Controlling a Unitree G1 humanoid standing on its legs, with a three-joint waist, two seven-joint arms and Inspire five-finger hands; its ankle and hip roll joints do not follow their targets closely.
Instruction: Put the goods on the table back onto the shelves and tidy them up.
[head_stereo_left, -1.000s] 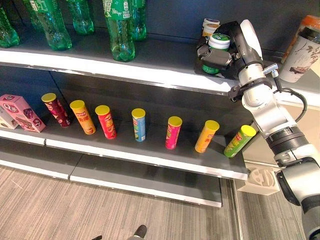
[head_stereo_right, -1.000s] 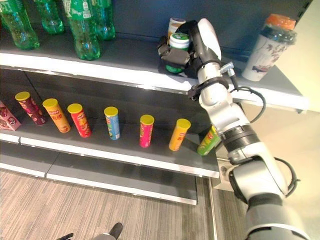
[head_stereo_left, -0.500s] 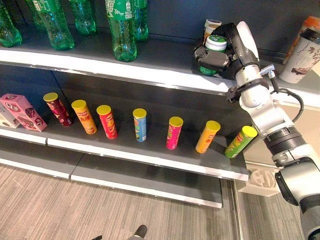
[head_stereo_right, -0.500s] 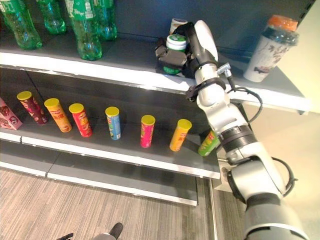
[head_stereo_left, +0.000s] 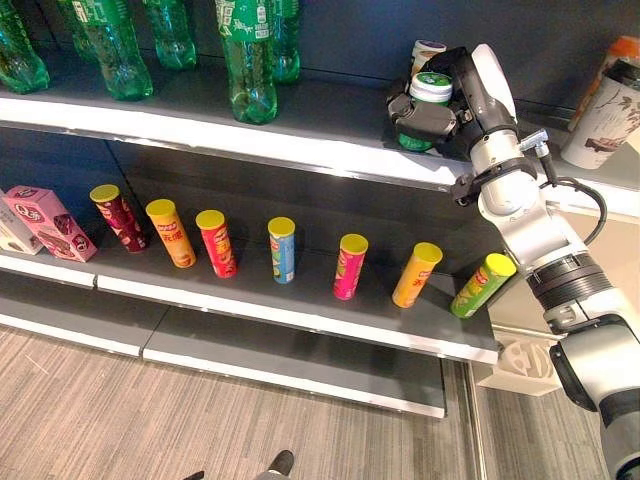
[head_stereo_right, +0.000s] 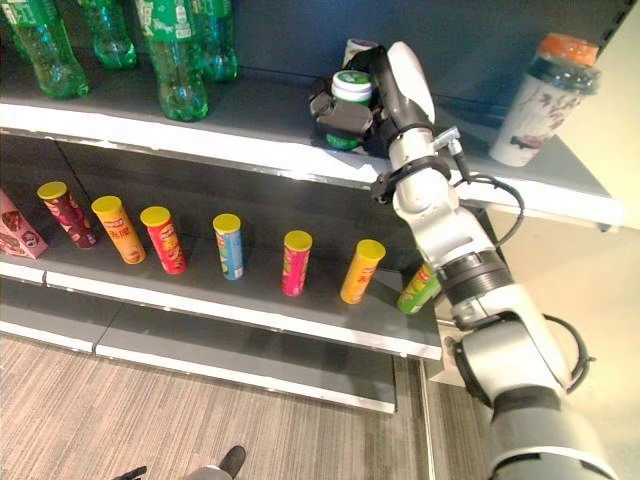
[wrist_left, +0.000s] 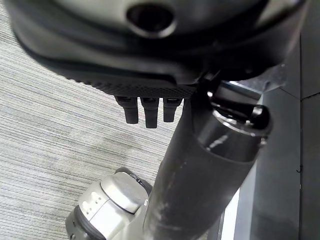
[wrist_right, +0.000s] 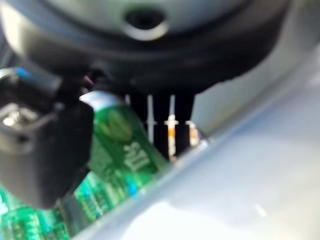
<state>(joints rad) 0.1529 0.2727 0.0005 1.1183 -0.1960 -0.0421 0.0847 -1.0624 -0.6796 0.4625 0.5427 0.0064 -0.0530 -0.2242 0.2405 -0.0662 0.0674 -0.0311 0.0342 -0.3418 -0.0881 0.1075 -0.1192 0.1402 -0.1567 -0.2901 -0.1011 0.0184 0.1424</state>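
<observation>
My right hand (head_stereo_left: 447, 110) is on the top shelf (head_stereo_left: 300, 135), fingers and thumb curled round a green cup with a white and green lid (head_stereo_left: 433, 86). The cup stands upright at the shelf's right part, close to the front edge. In the right wrist view the green cup (wrist_right: 125, 150) sits between the thumb (wrist_right: 45, 150) and the fingers. A pale cup (head_stereo_left: 424, 50) stands just behind it. My left hand (wrist_left: 145, 107) hangs over the floor with straight fingers and holds nothing.
Green bottles (head_stereo_left: 245, 60) stand on the top shelf's left half; a tall cup with an orange lid (head_stereo_left: 605, 105) stands at its far right. Several coloured tube cans (head_stereo_left: 282, 248) line the middle shelf, the rightmost green one (head_stereo_left: 482, 284) tilted. A pink box (head_stereo_left: 50, 222) lies at the left.
The whole picture has shifted slightly, so the camera moved. My right hand stays shut on the green cup at nearly the same spot on the shelf.
</observation>
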